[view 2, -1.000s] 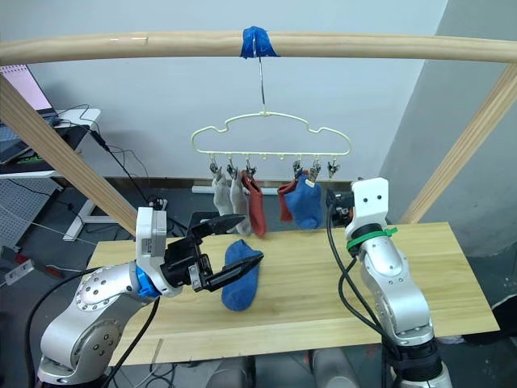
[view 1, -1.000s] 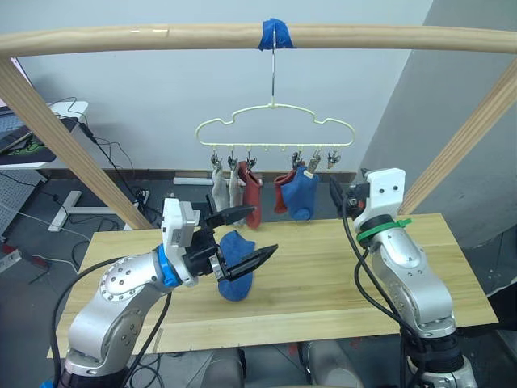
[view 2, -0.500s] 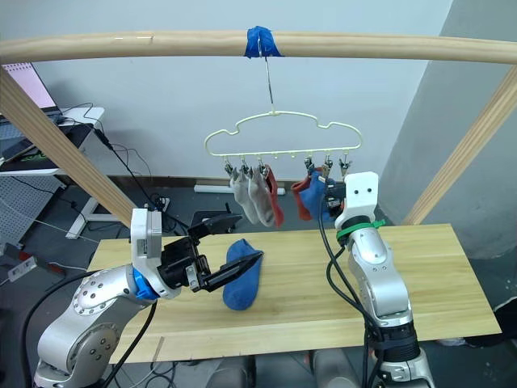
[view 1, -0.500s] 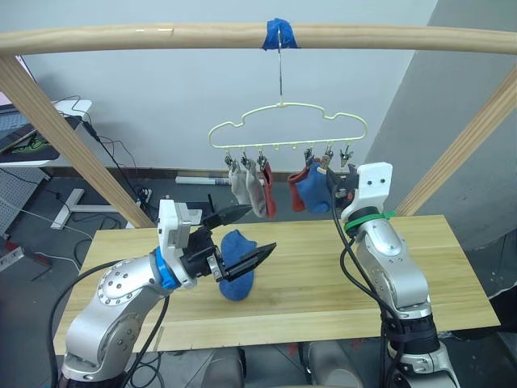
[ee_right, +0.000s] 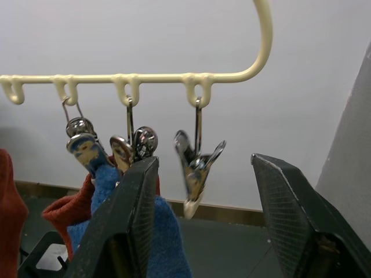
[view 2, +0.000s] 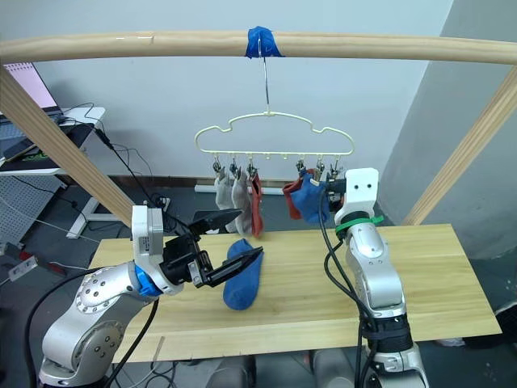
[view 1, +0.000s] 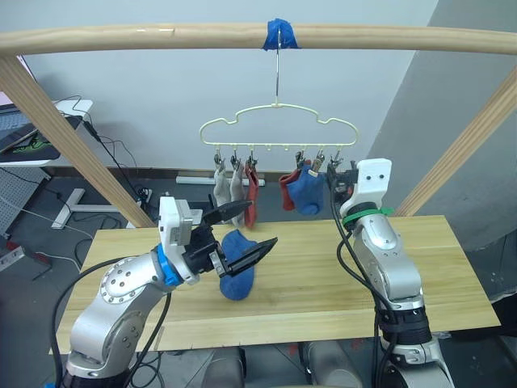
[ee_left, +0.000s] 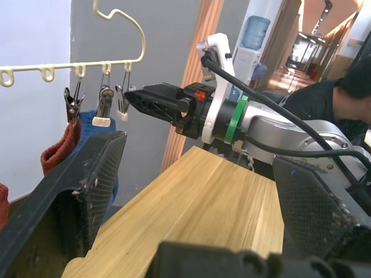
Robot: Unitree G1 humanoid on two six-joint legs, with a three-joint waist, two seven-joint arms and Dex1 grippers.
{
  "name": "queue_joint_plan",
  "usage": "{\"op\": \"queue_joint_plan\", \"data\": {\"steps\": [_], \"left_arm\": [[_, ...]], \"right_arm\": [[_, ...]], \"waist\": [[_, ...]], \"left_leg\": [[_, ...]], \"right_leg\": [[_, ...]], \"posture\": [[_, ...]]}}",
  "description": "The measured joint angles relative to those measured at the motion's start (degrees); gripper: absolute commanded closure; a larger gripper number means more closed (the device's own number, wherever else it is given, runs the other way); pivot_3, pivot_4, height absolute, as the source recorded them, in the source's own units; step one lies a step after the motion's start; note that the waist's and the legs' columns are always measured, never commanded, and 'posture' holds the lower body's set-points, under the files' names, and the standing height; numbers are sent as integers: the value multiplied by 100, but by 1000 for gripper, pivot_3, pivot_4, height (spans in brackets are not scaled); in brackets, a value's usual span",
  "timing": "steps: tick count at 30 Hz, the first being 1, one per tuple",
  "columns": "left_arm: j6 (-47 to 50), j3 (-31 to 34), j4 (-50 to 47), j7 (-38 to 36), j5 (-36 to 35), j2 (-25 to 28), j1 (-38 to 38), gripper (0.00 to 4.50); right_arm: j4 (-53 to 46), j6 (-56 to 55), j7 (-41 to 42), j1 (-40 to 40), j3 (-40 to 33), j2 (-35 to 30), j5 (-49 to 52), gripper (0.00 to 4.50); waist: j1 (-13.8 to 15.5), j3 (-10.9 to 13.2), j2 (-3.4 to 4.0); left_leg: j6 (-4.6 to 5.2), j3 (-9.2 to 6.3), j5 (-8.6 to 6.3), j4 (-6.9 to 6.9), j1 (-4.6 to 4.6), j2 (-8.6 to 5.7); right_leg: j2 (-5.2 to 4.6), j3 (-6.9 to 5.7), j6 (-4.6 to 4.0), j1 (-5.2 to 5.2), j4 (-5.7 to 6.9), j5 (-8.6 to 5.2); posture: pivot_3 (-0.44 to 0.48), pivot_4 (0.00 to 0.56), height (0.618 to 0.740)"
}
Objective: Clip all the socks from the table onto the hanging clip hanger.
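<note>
Right tool (ee_right: 200, 231) gapes around an empty clip (ee_right: 196, 168), hung blue sock (ee_right: 165, 237) just beside it.

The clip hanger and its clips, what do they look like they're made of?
The clip hanger looks like thin wire under a smooth pale yellow coating, probably plastic or paint. Its clips appear to be bare metal: they are shiny and silvery, with pale, worn tips.

Hanger (view 1: 277, 122) is a pale yellow-green wire with silvery clips (ee_right: 195, 167). On it hang two light grey socks (view 1: 225, 184), two rust-red (view 1: 250, 194) and one blue (view 1: 306, 191). Another blue sock (view 1: 237, 275) lies on the yellowish wood table (view 1: 323, 275). Blue tape (view 1: 279, 34) wraps the pale pole (view 1: 161, 36).
</note>
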Motion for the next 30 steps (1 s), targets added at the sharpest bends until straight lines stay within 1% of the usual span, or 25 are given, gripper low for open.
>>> {"op": "queue_joint_plan", "data": {"steps": [24, 30], "left_arm": [[-24, -67, 26, 11, 53, -5, 24, 0], [-33, -80, 40, 7, 54, -7, 27, 0]], "right_arm": [[399, -51, -212, -270, -285, 224, -19, 1842], [574, -58, -249, -462, -284, 311, -32, 1842]], "waist": [[12, 0, 1], [13, 0, 1]], "left_leg": [[0, -1, 0, -1, 0, 0], [0, -2, 0, 0, 0, 0]], "right_leg": [[0, -1, 9, 0, 2, 6], [0, -2, 9, 0, 2, 7]], "posture": [[-55, 178, 740], [-54, 176, 740]]}}
